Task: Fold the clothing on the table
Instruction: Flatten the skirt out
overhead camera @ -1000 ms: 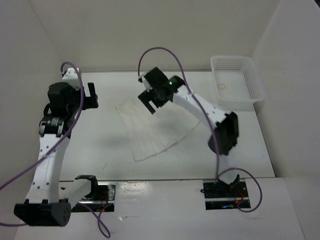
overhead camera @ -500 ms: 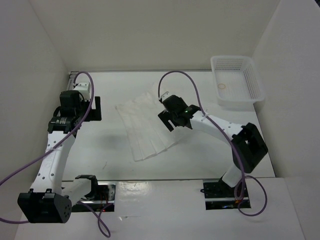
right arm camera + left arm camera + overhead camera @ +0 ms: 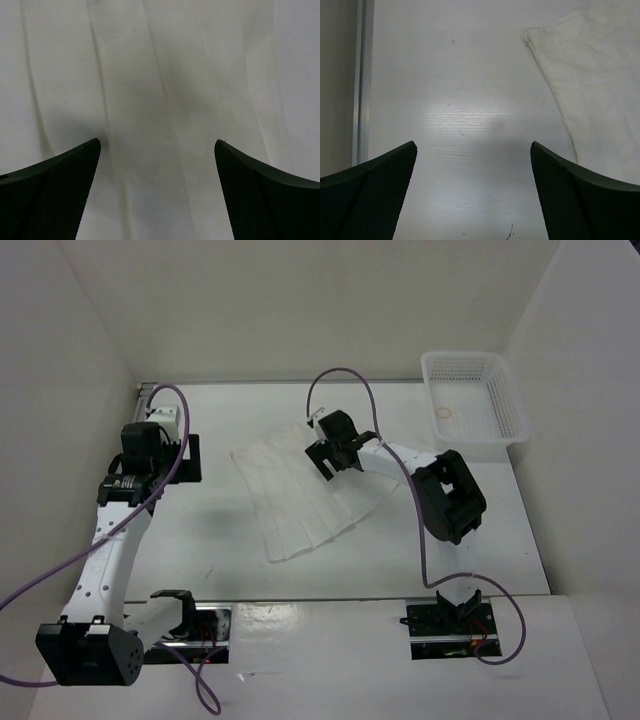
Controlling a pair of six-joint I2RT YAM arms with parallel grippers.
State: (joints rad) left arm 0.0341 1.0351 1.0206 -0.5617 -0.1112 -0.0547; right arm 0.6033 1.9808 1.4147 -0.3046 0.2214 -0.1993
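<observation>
Nearest us, the arm bases sat at the edge of the white table (image 3: 200, 540). On the middle of the table the pleated white clothing (image 3: 295, 505) lay spread flat like a fan, its narrow end toward the back and its wide hem toward us and to the right. We found the left gripper (image 3: 472, 146) just beside the garment's left edge, over the tabletop, fingers spread wide and holding nothing. The right gripper (image 3: 157, 143) hung over the far right pleats, equally wide, gripping nothing. Farther back on the right stood a white mesh basket (image 3: 470, 447) with a thin ring (image 3: 444, 412) inside.
</observation>
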